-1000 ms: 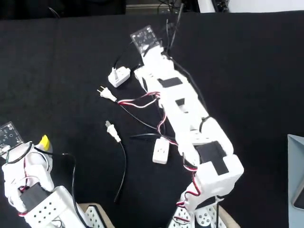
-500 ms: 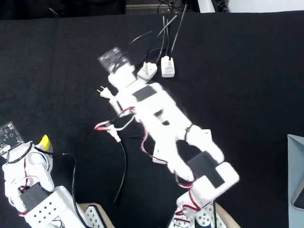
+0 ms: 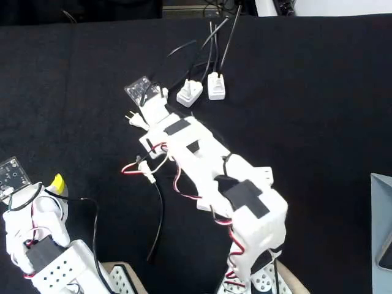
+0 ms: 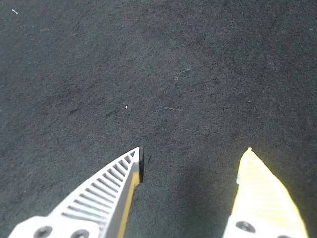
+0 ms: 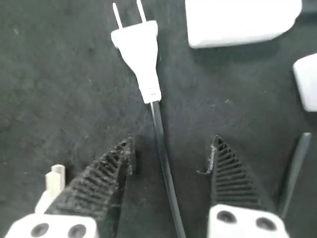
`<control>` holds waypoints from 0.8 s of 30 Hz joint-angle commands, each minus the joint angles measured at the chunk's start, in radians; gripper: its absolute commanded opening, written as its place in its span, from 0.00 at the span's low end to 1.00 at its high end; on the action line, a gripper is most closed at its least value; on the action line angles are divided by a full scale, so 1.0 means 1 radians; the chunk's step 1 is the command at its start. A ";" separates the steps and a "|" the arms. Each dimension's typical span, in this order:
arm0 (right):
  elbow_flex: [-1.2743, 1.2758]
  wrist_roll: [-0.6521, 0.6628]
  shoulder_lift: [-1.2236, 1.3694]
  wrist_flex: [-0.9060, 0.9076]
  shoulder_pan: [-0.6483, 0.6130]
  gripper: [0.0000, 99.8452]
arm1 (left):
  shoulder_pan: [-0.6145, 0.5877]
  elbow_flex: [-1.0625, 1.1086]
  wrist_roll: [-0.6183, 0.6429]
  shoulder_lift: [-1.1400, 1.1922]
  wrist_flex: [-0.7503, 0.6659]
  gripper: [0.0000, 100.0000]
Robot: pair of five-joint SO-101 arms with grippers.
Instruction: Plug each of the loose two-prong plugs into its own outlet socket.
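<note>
The right end effector (image 5: 172, 144) hangs just above the tabletop (image 3: 318, 92) with its fingers spread apart, grasping nothing. Between those fingers runs the black cord (image 5: 166, 163) of a white two-prong plug (image 5: 136, 44). The plug lies flat just ahead of the fingertips, prongs pointing away from the arm. From the high view it sits beside the far end of the right arm, left of centre. Two white sockets lie near it toward the far edge of the tabletop: one outlet socket (image 3: 188, 93) and the other outlet socket (image 3: 215, 86), just beside each other, with dark cables leading off behind them. A second plug (image 3: 146, 170) lies loose closer to the arm bases (its cord curls toward the front edge). The left end effector (image 4: 193, 148) is released too, fingers wide over bare black tabletop at the near left corner.
</note>
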 commanded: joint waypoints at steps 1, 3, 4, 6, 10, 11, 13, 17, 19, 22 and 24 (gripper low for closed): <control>-0.071 0.006 0.018 -0.014 -0.005 0.14 | 0.010 -0.005 0.006 -0.012 0.003 0.31; -0.087 0.006 0.035 -0.014 -0.003 0.08 | 0.027 -0.005 0.005 -0.012 0.005 0.31; -0.091 0.006 0.041 -0.014 -0.003 0.05 | 0.041 -0.004 0.003 -0.012 0.006 0.31; -0.094 0.006 0.047 -0.014 -0.003 0.03 | 0.064 0.010 -0.029 -0.012 0.006 0.31; -0.091 0.008 0.047 -0.008 -0.003 0.01 | 0.091 0.018 -0.049 -0.012 0.005 0.31; -0.094 0.008 0.045 0.009 -0.003 0.01 | 0.096 0.018 -0.049 -0.012 0.005 0.31; -0.105 0.008 0.021 0.051 -0.003 0.01 | 0.108 0.027 -0.049 -0.012 0.003 0.31; -0.104 0.008 -0.102 0.135 -0.002 0.01 | 0.154 0.039 -0.049 -0.012 0.000 0.31; -0.097 0.000 -0.182 0.186 -0.002 0.01 | 0.182 0.041 -0.049 -0.012 0.005 0.31; -0.074 -0.006 -0.303 0.269 -0.002 0.01 | 0.237 0.070 -0.051 -0.012 -0.002 0.31; -0.051 -0.048 -0.386 0.316 -0.002 0.01 | 0.286 0.077 -0.051 -0.012 -0.002 0.31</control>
